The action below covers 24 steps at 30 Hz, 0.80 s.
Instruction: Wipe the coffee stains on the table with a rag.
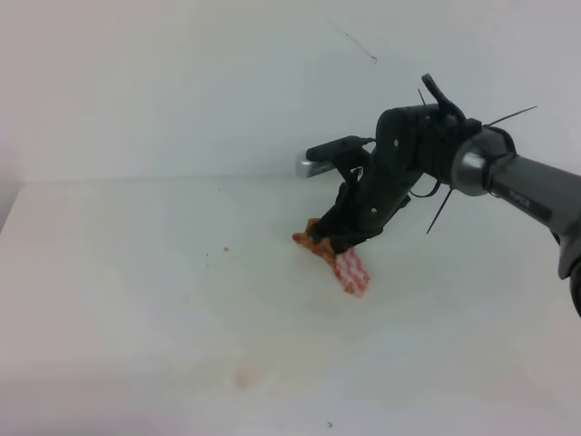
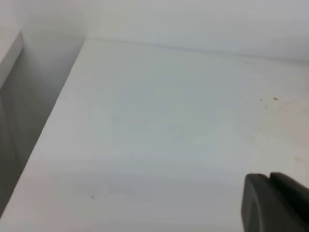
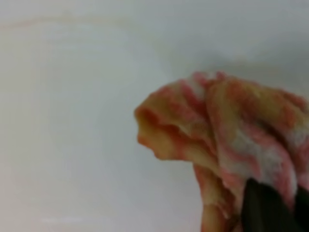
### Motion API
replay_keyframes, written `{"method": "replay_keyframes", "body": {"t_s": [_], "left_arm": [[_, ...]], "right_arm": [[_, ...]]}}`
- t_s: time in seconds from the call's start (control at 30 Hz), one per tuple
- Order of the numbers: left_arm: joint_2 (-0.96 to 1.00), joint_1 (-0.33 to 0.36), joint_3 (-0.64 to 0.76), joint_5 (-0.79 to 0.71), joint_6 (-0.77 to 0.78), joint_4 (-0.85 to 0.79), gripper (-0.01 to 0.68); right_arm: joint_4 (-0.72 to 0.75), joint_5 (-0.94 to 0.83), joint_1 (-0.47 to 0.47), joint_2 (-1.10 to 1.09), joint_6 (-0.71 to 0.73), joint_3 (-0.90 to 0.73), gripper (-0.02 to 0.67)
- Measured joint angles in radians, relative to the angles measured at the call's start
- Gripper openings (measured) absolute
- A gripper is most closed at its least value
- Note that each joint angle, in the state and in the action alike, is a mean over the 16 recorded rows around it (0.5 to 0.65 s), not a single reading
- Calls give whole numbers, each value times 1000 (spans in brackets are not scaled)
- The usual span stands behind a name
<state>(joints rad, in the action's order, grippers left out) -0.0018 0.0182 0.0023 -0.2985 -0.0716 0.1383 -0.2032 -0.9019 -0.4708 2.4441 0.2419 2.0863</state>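
1. Right pincer: clamped on the rag, pressing it onto the table near the middle, slightly toward the far side. The red-and-white striped end lies free on the near right; the brown-orange stained end pokes out on the far left.
2. Left pincer: only a dark corner shows in the left wrist view, over bare table well left of the work. Open or closed cannot be told.
3. Coffee stains: a faint tan smudge sits near and left of the rag, well apart from it. A pale tan line runs across the far part of the right wrist view. A small brown speck lies left of the rag.
4. Risk: the rag's stained end looks soaked; judged likely to smear colour back onto wiped areas.
5. Risk: the bunched cloth offers little contact face, so a pass may miss the faint near smudge.
6. Risk: the grip takes only part of the bunch; drag may pull it loose.
7. Writing: small pale lettering on the right arm's tube, illegible.
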Motion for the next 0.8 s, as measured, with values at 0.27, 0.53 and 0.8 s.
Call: {"method": "replay_keyframes", "body": {"t_s": [0.27,0.53,0.8], "left_arm": [[0,0,0,-1,0,0,-2],[2,0,-2,-4,0,0,-3],[2,0,-2,-4,0,0,-3]], "right_arm": [[53,66,1,-132,26,-98,28],[46,278,2,-373,69,-435,25],[21,526,3,-577,82,-830,15]]}}
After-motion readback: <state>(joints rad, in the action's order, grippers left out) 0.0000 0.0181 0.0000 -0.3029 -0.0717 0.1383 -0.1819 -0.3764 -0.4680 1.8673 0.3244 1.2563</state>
